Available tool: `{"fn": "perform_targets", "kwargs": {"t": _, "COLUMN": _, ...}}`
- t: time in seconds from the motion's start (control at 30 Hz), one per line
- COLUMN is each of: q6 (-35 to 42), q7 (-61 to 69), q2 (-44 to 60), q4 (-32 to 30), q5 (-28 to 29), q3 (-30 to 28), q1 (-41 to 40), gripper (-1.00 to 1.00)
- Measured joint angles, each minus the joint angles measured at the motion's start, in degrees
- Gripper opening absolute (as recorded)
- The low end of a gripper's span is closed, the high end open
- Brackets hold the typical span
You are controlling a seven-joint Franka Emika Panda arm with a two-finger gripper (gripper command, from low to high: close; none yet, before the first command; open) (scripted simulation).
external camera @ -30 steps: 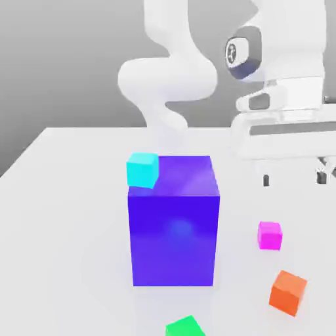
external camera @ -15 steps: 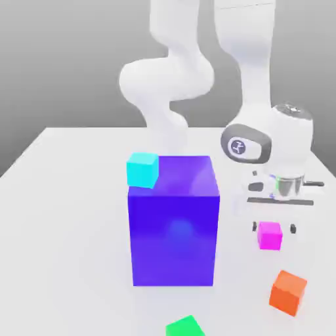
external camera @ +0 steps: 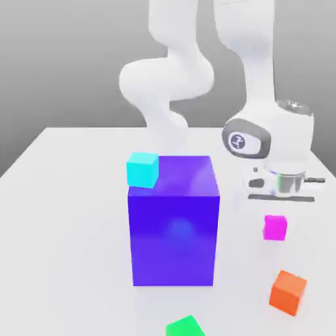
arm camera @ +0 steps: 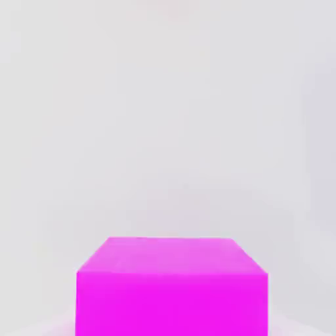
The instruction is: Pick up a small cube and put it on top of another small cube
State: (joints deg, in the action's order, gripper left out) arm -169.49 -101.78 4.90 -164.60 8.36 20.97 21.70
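- Pink cube [external camera: 275, 227] is up off the table [external camera: 65, 197] now, sitting right under the claw [external camera: 276, 211]; half a second back it was lower, on the table with the fingers standing wide on either side. We read that as grabbed and just starting to lift.
- Claw: closed down as far as the cube lets it, clamped on the pink cube. We can't make out the fingers themselves in the exterior view, so where they touch the cube is unclear.
- Hand view puts the pink cube [arm camera: 172, 289] close up, its lower part cut off by the frame edge, pale blur around it.
- Meaning for the task: pick looks done, place still open. Orange cube [external camera: 288, 293] sits untouched nearer the camera, slightly to the exterior view's right of the pink one, top face free.
- Further out: big blue cube [external camera: 174, 223] to the exterior view's left, with a cyan cube [external camera: 143, 169] at its top corner; whether that one rests on it or behind it we can't tell.
- Green cube [external camera: 185, 326] is cut off at the bottom edge.
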Motion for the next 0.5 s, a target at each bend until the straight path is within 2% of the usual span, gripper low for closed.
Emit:
{"fn": "perform_targets", "kwargs": {"t": 0.07, "q6": 2.2, "q7": 4.1, "q2": -3.1, "q4": -0.8, "q5": -5.6, "q3": 1.1, "q1": 0.6, "gripper": -1.00}}
{"fn": "perform_targets", "kwargs": {"t": 0.13, "q6": 3.8, "q7": 8.2, "q2": -4.5, "q4": -0.4, "q5": -8.3, "q3": 1.6, "q1": 1.7, "gripper": -1.00}}
{"fn": "perform_targets", "kwargs": {"t": 0.2, "q6": 5.4, "q7": 13.3, "q2": -3.8, "q4": 2.3, "q5": -8.9, "q3": 0.8, "q1": 2.5, "gripper": -1.00}}
{"fn": "perform_targets", "kwargs": {"t": 0.5, "q6": 15.8, "q7": 36.0, "q2": 3.5, "q4": 20.3, "q5": -7.9, "q3": -7.0, "q1": -12.1, "gripper": -1.00}}
